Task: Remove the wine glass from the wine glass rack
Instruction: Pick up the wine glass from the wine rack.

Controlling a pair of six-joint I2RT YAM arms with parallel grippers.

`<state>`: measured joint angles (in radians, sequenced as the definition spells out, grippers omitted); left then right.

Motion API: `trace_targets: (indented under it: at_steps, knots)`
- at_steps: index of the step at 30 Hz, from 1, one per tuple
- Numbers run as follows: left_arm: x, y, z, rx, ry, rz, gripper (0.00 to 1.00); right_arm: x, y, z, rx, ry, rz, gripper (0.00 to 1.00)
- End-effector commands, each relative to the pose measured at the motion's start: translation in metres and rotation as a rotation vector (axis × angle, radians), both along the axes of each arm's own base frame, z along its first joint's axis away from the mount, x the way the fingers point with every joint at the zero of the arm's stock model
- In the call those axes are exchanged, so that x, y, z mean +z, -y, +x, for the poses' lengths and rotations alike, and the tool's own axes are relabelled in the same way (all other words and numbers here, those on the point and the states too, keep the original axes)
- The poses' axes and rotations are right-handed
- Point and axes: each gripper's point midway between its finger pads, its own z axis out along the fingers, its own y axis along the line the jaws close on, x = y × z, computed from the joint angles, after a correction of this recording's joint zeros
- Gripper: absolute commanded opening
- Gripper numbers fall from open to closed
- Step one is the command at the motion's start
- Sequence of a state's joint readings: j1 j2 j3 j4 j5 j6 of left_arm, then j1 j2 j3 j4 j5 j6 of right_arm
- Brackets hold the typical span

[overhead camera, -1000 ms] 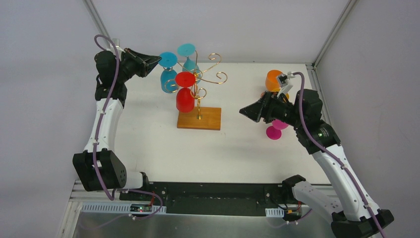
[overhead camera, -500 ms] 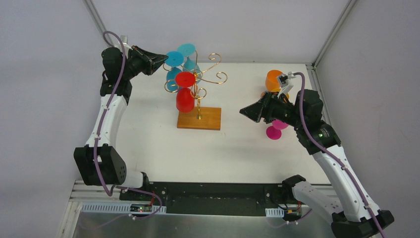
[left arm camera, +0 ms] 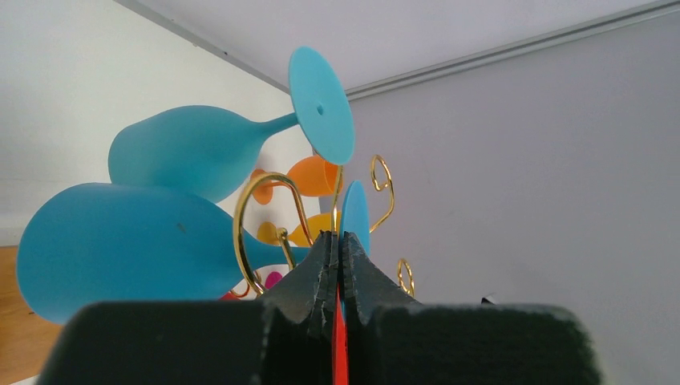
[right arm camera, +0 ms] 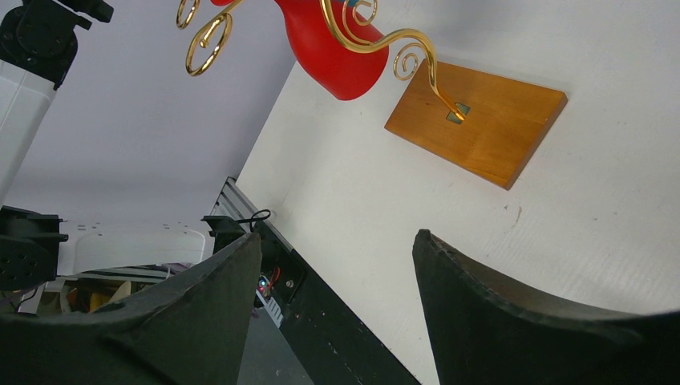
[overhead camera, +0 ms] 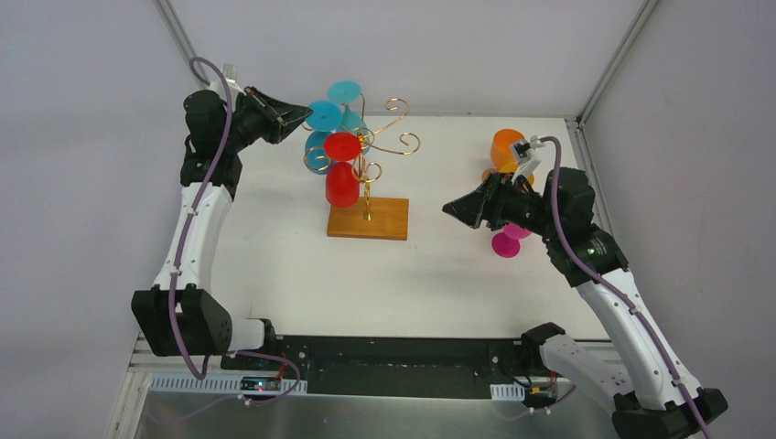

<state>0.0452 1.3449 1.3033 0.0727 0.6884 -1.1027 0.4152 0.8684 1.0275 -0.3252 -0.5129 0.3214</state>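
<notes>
Left gripper (overhead camera: 299, 113): raised at the upper left side of the rack. Fingers (left arm camera: 317, 273) pressed almost together, only a thin slit between them, with the rim of a thin blue foot caught in that slit.
Wine glass (left arm camera: 120, 253): the lower of two blue glasses. It lies near horizontal in the left wrist view — bowl to the left, stem passing through a gold curl, foot disc nearly edge-on at the fingertips. It hangs on the rack, not off it.
Second blue glass (overhead camera: 346, 91): highest on the rack, just behind the gripped one, apart from the fingers.
Red glass (overhead camera: 341, 186): hangs bowl down from a front curl, above the left end of the base.
Wine glass rack (overhead camera: 371, 219): gold wire scrolls on a central stem. It stands mid-table on a flat orange-brown wooden base (right arm camera: 481, 120).
Right gripper (right arm camera: 337, 237): jaws spread wide, nothing between them. It hovers over the table (overhead camera: 274, 265) to the right of the rack, well apart, pointing toward it.
Other glasses: orange glass (overhead camera: 503, 144) and magenta glass (overhead camera: 505, 243) sit close by the right arm — both partly hidden by it.
</notes>
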Motion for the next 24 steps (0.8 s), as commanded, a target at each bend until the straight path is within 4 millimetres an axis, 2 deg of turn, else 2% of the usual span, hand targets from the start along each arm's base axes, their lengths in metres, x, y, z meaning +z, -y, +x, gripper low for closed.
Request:
trace_targets:
  at_steps: [1, 12, 24]
  knots:
    - [0.024, 0.003, -0.025, -0.019, 0.111, 0.058, 0.0, 0.012, -0.002, -0.004, 0.017, 0.055, 0.026, 0.72]
    - [0.017, 0.0, -0.042, -0.006, 0.115, 0.13, 0.0, 0.018, -0.004, -0.007, 0.026, 0.055, 0.043, 0.72]
    - [0.017, -0.023, -0.07, 0.121, 0.142, 0.278, 0.0, 0.016, -0.006, -0.007, 0.029, 0.046, 0.045, 0.72]
